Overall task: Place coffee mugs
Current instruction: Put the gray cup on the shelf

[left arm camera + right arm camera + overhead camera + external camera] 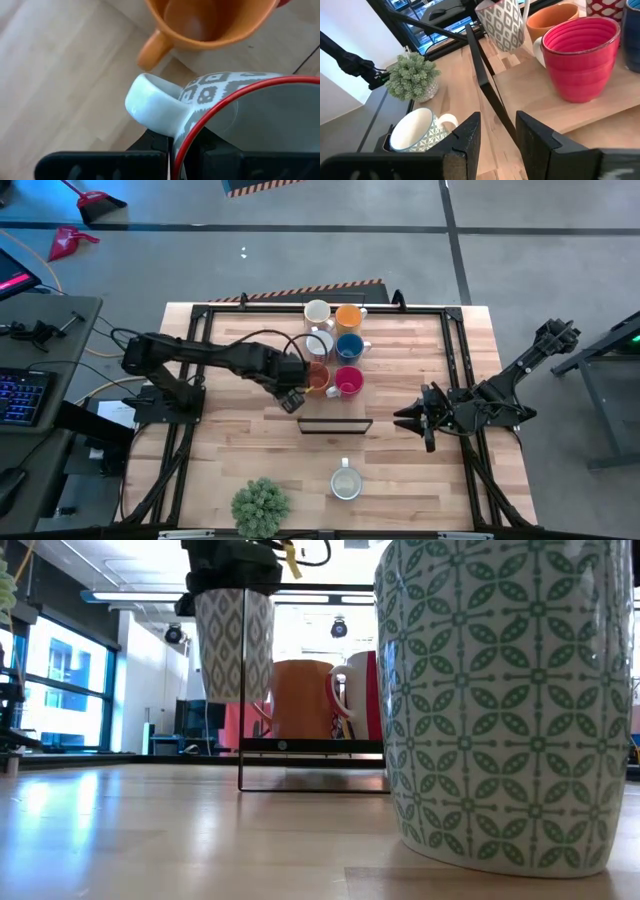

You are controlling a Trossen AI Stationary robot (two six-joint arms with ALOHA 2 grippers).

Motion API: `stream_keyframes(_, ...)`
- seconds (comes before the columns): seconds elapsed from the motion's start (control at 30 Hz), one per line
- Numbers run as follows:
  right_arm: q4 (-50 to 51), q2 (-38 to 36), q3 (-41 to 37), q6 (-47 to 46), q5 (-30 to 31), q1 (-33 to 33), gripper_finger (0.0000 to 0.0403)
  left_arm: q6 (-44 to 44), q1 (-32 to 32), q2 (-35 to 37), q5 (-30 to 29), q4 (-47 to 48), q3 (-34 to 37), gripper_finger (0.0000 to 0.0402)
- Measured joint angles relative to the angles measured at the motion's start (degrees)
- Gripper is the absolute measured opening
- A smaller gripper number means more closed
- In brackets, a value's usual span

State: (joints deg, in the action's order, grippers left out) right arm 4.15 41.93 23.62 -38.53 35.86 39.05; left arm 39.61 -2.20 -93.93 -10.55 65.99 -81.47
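Note:
My left gripper [293,398] is shut on a grey diamond-patterned mug with a red rim [233,640], in the air by the near-left corner of a raised black-framed stand [335,425]. Six mugs stand on that stand in pairs: white [317,311], orange [348,316], white [320,343], blue [349,347], orange [318,377] and red-pink [348,381]. A green-patterned mug [345,483] stands on its base on the table near the near edge. My right gripper [420,420] waits open, right of the stand. My left gripper [172,145] pinches the patterned mug's wall at the rim [182,135], right beside the white handle [152,102], with one finger inside and one outside. The fingers come from above, pointing down. The mug hangs below them, roughly upright and clear of the table [120,820].
A green spiky plant ball [261,506] sits in a pot at the table's near edge, left of the green-patterned mug. Black frame rails [455,350] run along the table's sides. Bare wood lies on the near-left [220,450] and between the stand and my right gripper.

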Motion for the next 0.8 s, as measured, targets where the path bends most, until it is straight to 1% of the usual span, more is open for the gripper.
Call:
stream_keyframes(0.17,0.1,0.0,0.0,0.0,-0.6,0.0,0.0106,3.6,-0.1,-3.1,1.0,-0.7,-1.1,0.0012)
stream_keyframes(0.3,0.6,0.0,0.0,0.0,-1.8,0.0,0.0106,3.5,-0.1,-6.7,1.1,-1.6,-5.7,0.0012)
stream_keyframes(0.5,1.0,0.0,0.0,0.0,-3.2,0.0,0.0106,0.8,-0.1,-12.8,1.2,1.5,-12.8,0.0012)
stream_keyframes(0.6,1.0,0.0,0.0,-0.1,-5.5,0.0,0.0106,0.7,-0.1,-13.9,2.1,3.8,-13.5,0.0012)
stream_keyframes(0.7,1.0,0.0,0.0,-0.5,-7.5,0.0,0.0106,1.9,-0.1,-14.0,2.2,3.7,-13.5,0.0012)
stream_keyframes(0.8,1.0,0.0,0.0,-0.5,-7.7,0.0,0.0106,3.1,-0.1,-13.8,2.2,3.6,-13.5,0.0012)
